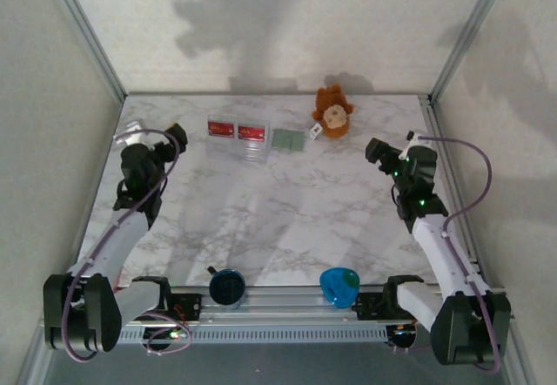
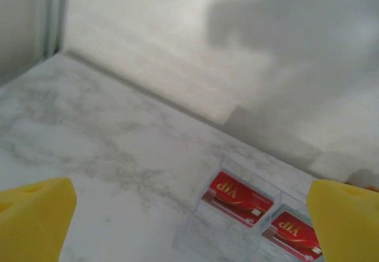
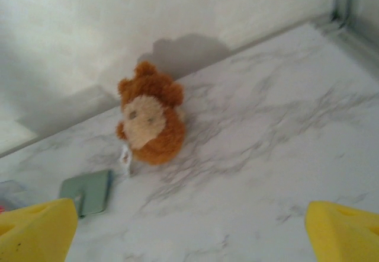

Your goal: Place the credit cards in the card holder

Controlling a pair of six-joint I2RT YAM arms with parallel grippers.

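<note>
Nothing is done yet: both credit cards [image 1: 222, 129] sit in the clear stand [image 1: 255, 150] at upper centre, with the card holder [image 1: 288, 139] lying just beside it. The left gripper [image 1: 171, 133] and right gripper [image 1: 376, 151] are both spread wide and empty.

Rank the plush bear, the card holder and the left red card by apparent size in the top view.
1. plush bear
2. card holder
3. left red card, only slightly smaller than the holder

All lie similarly far from the camera.

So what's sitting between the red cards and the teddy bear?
The card holder lies between the credit cards and the teddy bear, clearest in the top view.
</note>
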